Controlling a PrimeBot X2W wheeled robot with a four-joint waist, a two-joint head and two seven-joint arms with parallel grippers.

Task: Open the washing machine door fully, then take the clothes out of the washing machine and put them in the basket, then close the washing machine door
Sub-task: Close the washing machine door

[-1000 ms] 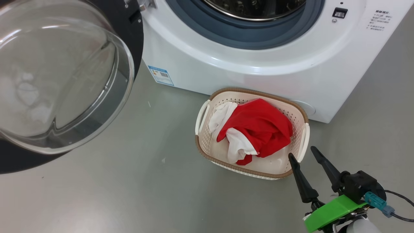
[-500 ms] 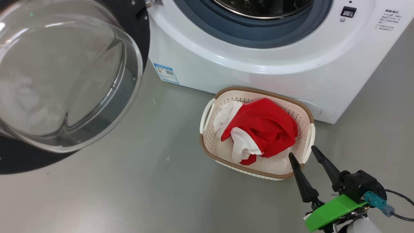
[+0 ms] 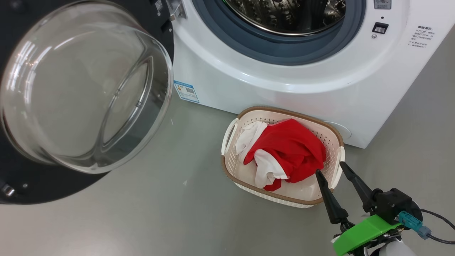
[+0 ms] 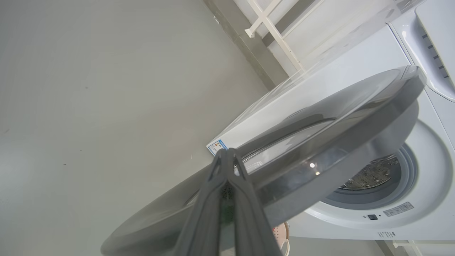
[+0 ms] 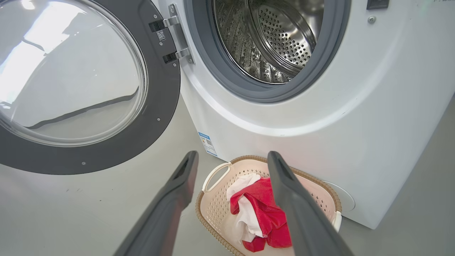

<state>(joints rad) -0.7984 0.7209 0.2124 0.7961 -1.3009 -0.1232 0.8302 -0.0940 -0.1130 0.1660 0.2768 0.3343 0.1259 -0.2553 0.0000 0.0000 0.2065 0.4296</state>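
- My right gripper [image 3: 330,167], wide and empty, hovers at five o'clock of the basket [image 3: 229,160].
- The clothes [image 3: 291,149] lie inside.
- My left gripper [image 4: 227,156], pinched closed, points at the open washing machine door [image 3: 85,89].

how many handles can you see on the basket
2: one white handle on the basket's left end, toward the open washing machine door; the other on its right end, beside the right claw.

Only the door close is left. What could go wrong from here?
1. The left gripper is shut, with its tips by the glossy washing machine door. A push from there may slip off the curved face.
2. The right gripper is open and hangs by the rim of the basket. It could nudge the basket.
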